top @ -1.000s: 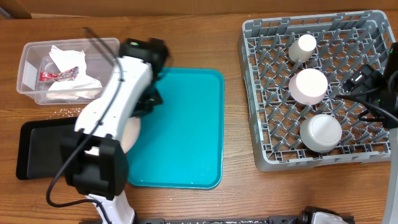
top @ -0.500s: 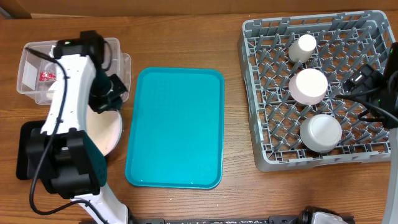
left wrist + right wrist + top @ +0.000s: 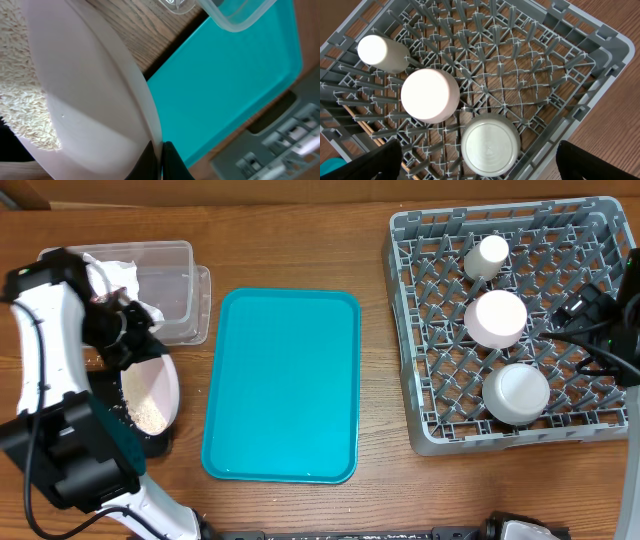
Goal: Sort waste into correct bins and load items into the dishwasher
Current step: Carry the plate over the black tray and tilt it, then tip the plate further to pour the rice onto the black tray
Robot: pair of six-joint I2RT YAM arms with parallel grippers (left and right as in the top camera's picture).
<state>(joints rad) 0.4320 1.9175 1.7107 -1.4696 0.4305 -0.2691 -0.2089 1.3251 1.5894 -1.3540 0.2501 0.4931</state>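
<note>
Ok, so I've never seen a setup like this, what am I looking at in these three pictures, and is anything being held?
These are two robot arms at a wooden table. One picture looks down from above. The other two come from a camera on each arm's wrist. The left hand is shut on the rim of a pale-pink plate. The plate is tilted over a black tray and has rice-like crumbs on it. Nearby sits a clear tub holding crumpled napkins, then a teal tray. On the right, a grey dish rack holds a white cup, a pink bowl and a grey bowl, both bowls upside down. The right hand hangs open above the rack, holding nothing.
</note>
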